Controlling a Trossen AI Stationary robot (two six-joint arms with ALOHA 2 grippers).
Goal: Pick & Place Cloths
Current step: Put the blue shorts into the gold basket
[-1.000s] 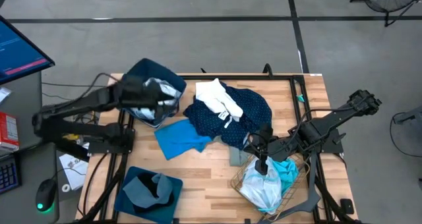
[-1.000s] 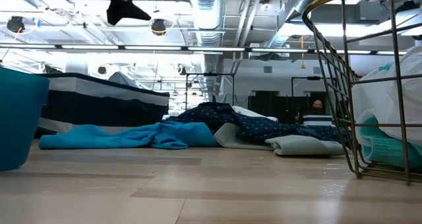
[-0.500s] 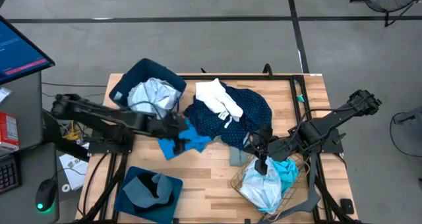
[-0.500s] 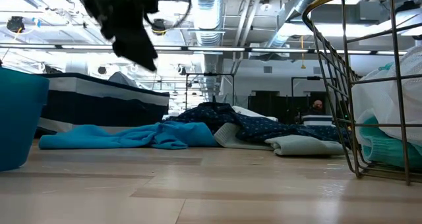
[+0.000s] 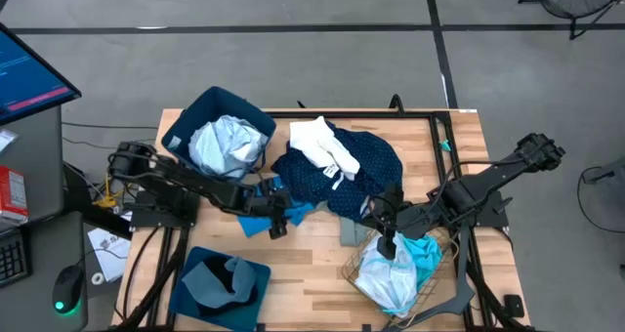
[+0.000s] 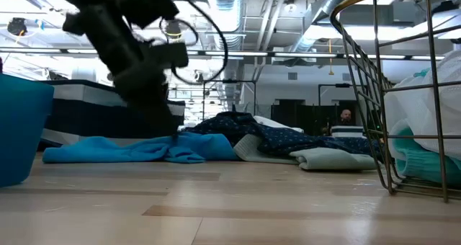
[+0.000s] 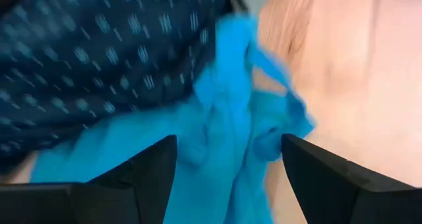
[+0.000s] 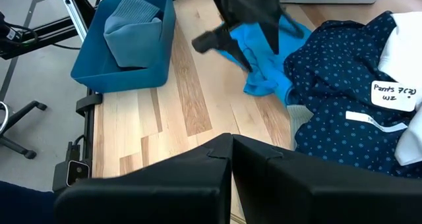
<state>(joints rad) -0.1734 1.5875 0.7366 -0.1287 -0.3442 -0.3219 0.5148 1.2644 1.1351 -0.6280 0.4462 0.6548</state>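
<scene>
cyan cloth (image 5: 256, 215): soft matt fabric | table (image 5: 312, 259): smooth wood planks | basket (image 6: 364, 72): metal wire

Bright overhead light, blurred wrist close-up

Table (image 5: 312, 264): holds all items below. Far-left corner: fabric bin (image 5: 200, 112) with a crumpled cloth (image 5: 227, 142) inside. Near-left corner: second bin (image 5: 195, 295) with a folded cloth (image 5: 227, 275) inside. Centre, far side: dotted garment (image 5: 366, 166), spread, with a smaller cloth (image 5: 322, 145) lying on top of it toward the far edge. Left of the dotted garment and touching its edge: flat cloth (image 5: 298, 213), with the left gripper (image 5: 276, 218) directly over it. Near-right: wire basket (image 5: 363, 266) containing bunched cloths (image 5: 391, 273); right gripper (image 5: 388, 242) above them. Between basket and dotted garment: folded cloth (image 5: 352, 232), flat on the table.
</scene>
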